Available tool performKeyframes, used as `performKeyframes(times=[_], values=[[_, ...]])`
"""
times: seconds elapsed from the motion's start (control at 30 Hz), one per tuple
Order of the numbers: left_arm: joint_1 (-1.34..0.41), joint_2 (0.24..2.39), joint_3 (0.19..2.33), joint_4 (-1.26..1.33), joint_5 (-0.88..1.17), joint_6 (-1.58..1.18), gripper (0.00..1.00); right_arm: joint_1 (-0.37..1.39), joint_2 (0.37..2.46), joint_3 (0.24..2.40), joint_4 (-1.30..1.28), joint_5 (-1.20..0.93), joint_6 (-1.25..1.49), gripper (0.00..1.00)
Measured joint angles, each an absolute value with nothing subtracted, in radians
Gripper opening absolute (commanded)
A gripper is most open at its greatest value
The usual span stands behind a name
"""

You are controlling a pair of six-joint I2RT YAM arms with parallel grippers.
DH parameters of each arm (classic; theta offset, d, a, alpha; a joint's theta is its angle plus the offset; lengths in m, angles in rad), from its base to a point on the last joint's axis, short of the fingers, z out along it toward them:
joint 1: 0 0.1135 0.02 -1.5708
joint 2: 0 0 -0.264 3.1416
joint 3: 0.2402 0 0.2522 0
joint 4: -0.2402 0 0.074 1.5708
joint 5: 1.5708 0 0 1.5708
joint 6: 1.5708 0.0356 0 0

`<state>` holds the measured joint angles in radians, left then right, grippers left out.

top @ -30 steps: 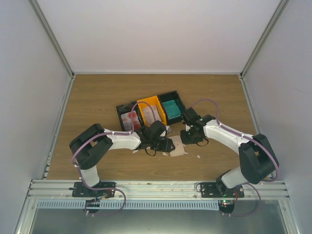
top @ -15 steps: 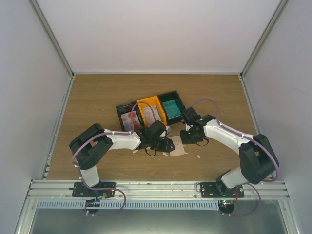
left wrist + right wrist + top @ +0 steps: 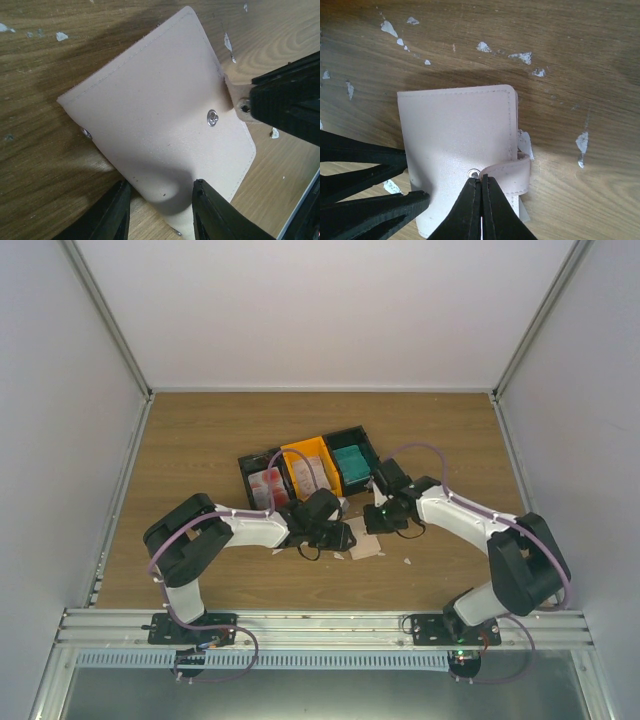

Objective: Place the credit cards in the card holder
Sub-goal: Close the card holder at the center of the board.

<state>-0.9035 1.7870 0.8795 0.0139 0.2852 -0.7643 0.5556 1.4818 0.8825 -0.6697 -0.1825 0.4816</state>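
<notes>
Card holder (image 3: 455, 145) lies flat and folded on the wooden surface (image 3: 580, 90), beige outer face up, directly under the tips of both pincers. The right pincer (image 3: 481, 179) has its two fingers pressed together on the loose end of the snap strap (image 3: 512, 175), right beside the strap's metal ring. The strap is unsnapped and curls up off the holder's edge into that grip. The left pincer (image 3: 160, 184) meets the holder from the side opposite the strap. Its fingers stand apart, clamping nothing, with the holder's near edge bulging up in the gap between them. The tips are on or just over that edge, and I cannot tell whether they press on it. The bare snap stud (image 3: 212, 118) sits on the holder's face between the tips of the two pincers.

White scraps (image 3: 520, 56) dot the surface beyond the right pincer's tips and to either side of them.

From above, the joined trays (image 3: 303, 446) sit just past both pincers, on the side away from the arm bases. In them lie the credit cards. The red-blotched cards (image 3: 268, 483) are in the black tray beyond the left pincer, the pale cards (image 3: 313, 472) in the orange middle one, and the teal-green cards (image 3: 352, 460) in the black tray beyond the right pincer.
</notes>
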Motion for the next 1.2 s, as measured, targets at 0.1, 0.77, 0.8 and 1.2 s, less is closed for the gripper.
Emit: performKeyframes(times=[0.1,0.77,0.8,1.2], values=[[-0.904,1.787,0.877,0.017,0.282,-0.769,0.36,0.556,1.504,0.882,-0.659,-0.192,0.470,0.01],[-0.904,1.791,0.872,0.035,0.279,-0.772,0.32,0.559,1.551,0.882,-0.647,-0.200,0.406,0.01],[-0.904,1.792,0.871,0.037,0.279,-0.772,0.31,0.561,1.551,0.882,-0.647,-0.200,0.404,0.00],[-0.903,1.796,0.871,0.041,0.278,-0.775,0.28,0.592,1.583,0.919,-0.679,-0.157,0.393,0.00]])
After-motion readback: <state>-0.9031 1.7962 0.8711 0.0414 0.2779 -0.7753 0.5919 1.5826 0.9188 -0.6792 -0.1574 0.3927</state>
